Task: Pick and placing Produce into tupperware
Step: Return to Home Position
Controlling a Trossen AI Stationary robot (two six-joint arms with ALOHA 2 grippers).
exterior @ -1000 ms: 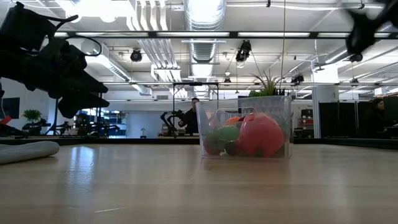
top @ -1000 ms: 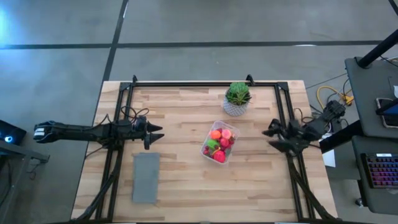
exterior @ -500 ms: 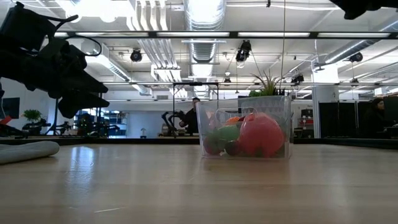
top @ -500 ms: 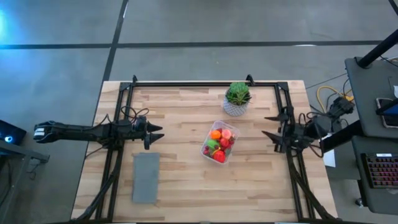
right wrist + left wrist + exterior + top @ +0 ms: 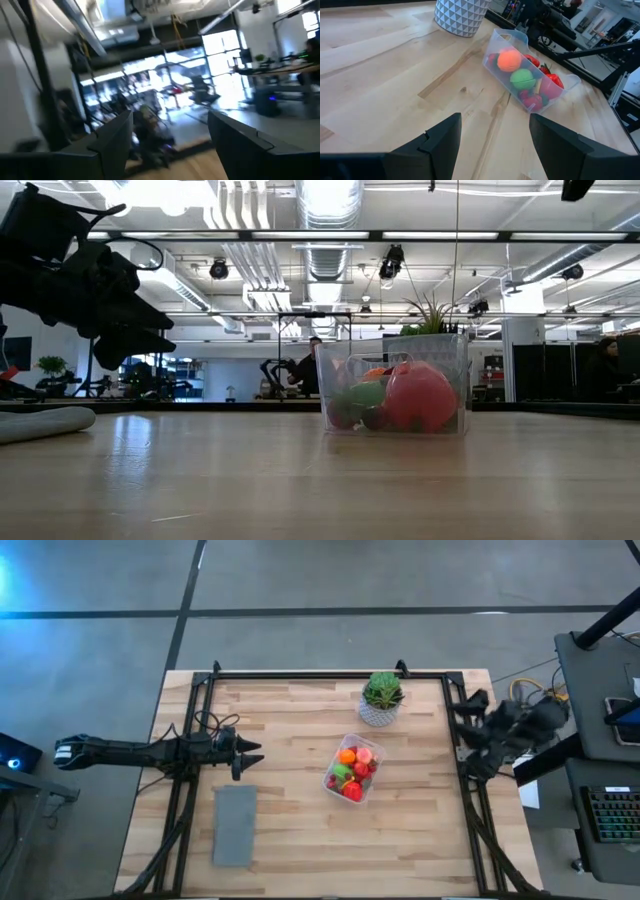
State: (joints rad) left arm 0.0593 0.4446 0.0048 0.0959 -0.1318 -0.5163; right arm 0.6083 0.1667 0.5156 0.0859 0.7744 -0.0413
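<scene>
While left end effector [image 5: 250, 758] and right end effector [image 5: 470, 735] gape, tupperware [image 5: 505, 36] lies long-axis diagonal.

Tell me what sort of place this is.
Probably a robotics lab in an open-plan workspace: exposed ducts run overhead, the floor is bare concrete, and the left arm and right arm flank a wooden table.

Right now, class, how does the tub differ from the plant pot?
The tub is clear and rectangular; the pot is white and round. The tub holds toy produce; the pot holds a spiky green plant. Both stand upright on the wooden table, apart.
</scene>
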